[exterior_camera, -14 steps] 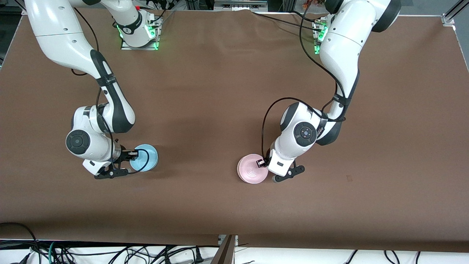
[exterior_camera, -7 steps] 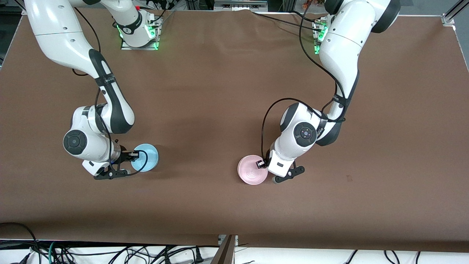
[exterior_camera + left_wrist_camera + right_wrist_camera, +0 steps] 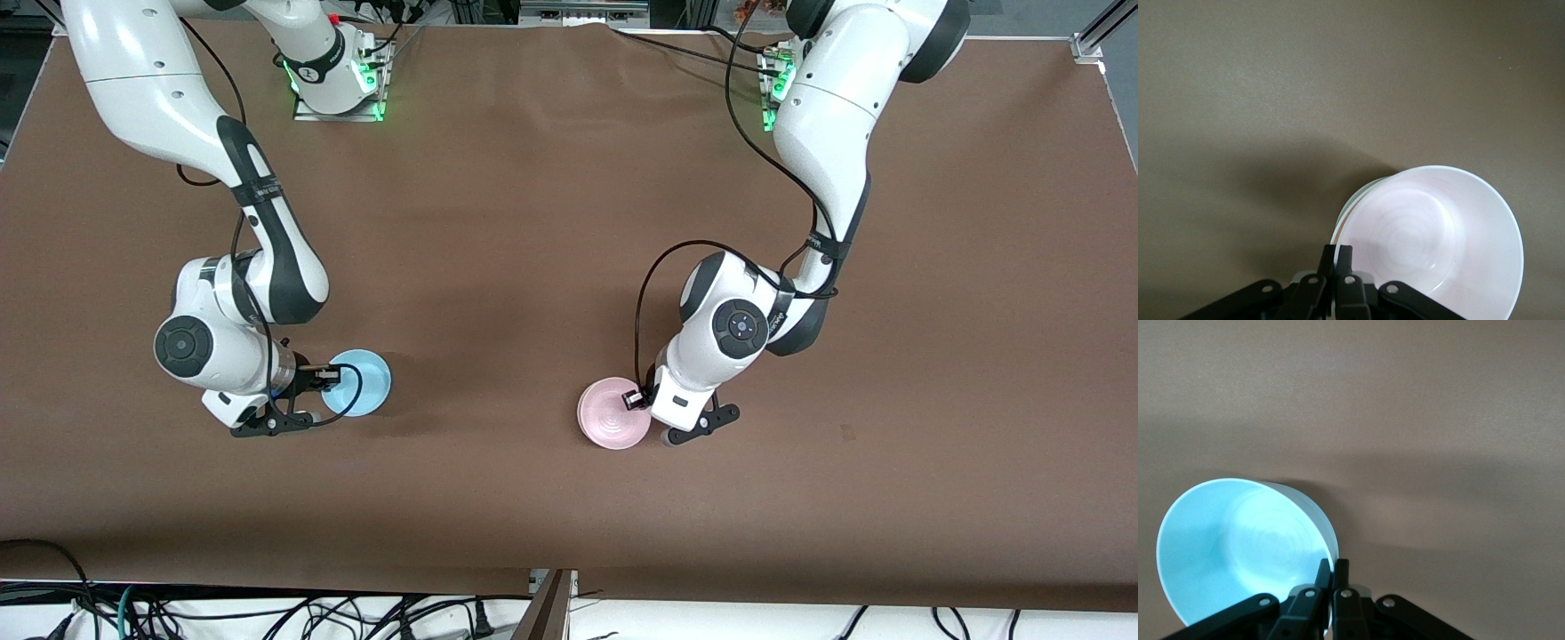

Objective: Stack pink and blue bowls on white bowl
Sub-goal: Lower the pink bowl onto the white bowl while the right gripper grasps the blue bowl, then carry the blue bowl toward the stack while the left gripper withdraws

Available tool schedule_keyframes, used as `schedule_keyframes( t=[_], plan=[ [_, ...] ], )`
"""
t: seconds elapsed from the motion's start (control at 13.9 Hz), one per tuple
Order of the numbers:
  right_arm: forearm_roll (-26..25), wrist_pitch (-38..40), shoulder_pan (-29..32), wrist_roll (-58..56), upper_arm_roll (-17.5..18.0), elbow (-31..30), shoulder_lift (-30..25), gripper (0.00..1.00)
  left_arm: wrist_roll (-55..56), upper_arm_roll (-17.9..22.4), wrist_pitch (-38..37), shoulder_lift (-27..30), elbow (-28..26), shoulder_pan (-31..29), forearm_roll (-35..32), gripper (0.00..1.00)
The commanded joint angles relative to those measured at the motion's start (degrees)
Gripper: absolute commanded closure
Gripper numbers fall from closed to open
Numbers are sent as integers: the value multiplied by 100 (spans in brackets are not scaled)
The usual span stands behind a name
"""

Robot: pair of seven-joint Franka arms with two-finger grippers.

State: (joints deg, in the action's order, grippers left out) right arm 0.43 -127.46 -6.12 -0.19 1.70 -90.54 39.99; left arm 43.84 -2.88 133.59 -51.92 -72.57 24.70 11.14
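Observation:
The pale pink bowl (image 3: 609, 416) sits toward the left arm's end of the table. My left gripper (image 3: 636, 398) is shut on its rim, which also shows in the left wrist view (image 3: 1431, 233) with the gripper (image 3: 1336, 250). A thin white rim (image 3: 1346, 208) shows just outside the pink rim; it looks like the white bowl nested under the pink one, mostly hidden. The sky blue bowl (image 3: 360, 382) is toward the right arm's end. My right gripper (image 3: 324, 378) is shut on its rim and holds it tilted, as the right wrist view shows the bowl (image 3: 1238, 547) and gripper (image 3: 1333, 565).
The brown table cloth (image 3: 533, 267) spreads wide between the two bowls. The arms' bases (image 3: 338, 80) stand along the table's edge farthest from the front camera. Cables (image 3: 267, 613) hang below the near edge.
My right gripper has just closed on the blue bowl. The pink bowl and my left gripper have barely shifted.

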Motion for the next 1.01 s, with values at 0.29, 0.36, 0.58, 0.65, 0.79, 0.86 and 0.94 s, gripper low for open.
schedule_keyframes(
  t=[0.29, 0.36, 0.58, 0.65, 0.79, 0.86, 0.94],
  plan=[
    [98, 125, 5, -34, 23, 98, 18, 98, 37, 50, 79, -169, 252, 26, 99, 77],
    [98, 125, 5, -34, 32, 98, 18, 99, 37, 50, 79, -169, 252, 26, 107, 71],
    [107, 143, -4, 10, 49, 98, -8, 99, 45, 59, 79, -152, 252, 17, 107, 59],
    [107, 282, -4, 158, 50, 150, -8, 99, 45, 59, 71, -134, 252, -1, 116, 58],
    [107, 843, -117, 588, 58, 588, 9, 99, 45, 50, -25, -64, 270, -114, 116, 57],
    [107, 985, -196, 782, 58, 712, 9, 99, 28, 50, -157, 23, 279, -185, 116, 57],
    [107, 1039, -275, 966, 58, 739, 0, 99, -7, 33, -402, 77, 357, -290, 99, 57]
  ],
)
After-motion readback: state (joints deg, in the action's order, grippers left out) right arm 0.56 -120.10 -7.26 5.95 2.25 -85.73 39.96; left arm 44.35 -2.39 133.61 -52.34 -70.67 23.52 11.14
